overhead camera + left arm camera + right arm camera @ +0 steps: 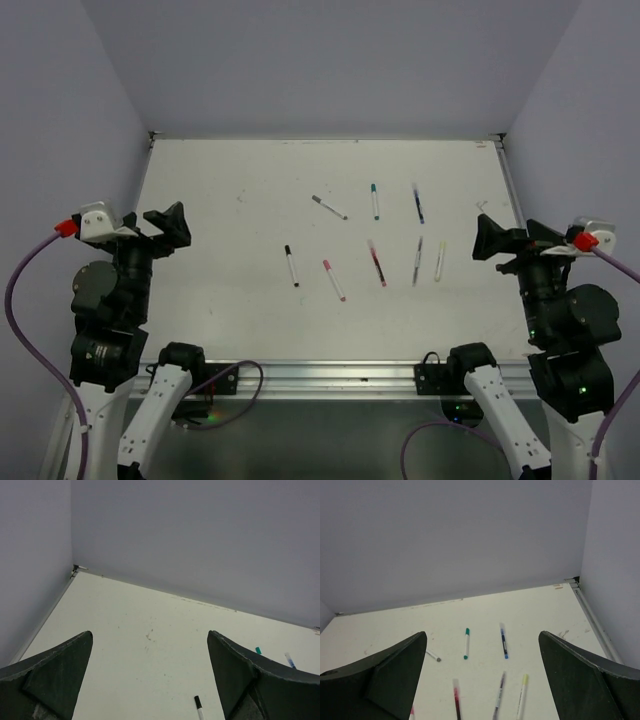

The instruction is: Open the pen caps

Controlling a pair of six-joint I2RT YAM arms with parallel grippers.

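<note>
Several capped pens lie in the middle of the white table (pixel 220 300): a black-capped pen (pixel 291 265), a pink one (pixel 333 280), a red one (pixel 377 263), a dark one (pixel 417 260), a yellow one (pixel 439 260), a blue one (pixel 418 203), a green one (pixel 375 200) and a grey-tipped one (pixel 329 207). My left gripper (pixel 180 226) hovers open and empty at the left edge; its wrist view shows the black cap (pixel 197 699) between its fingers (pixel 60 675). My right gripper (pixel 482 238) hovers open and empty at the right, facing the green pen (pixel 466 643) and the blue pen (pixel 504 641).
Grey walls close in the table at the back and both sides. A metal rail (pixel 330 375) runs along the near edge between the arm bases. A small pale scrap (pixel 481 205) lies near the right edge.
</note>
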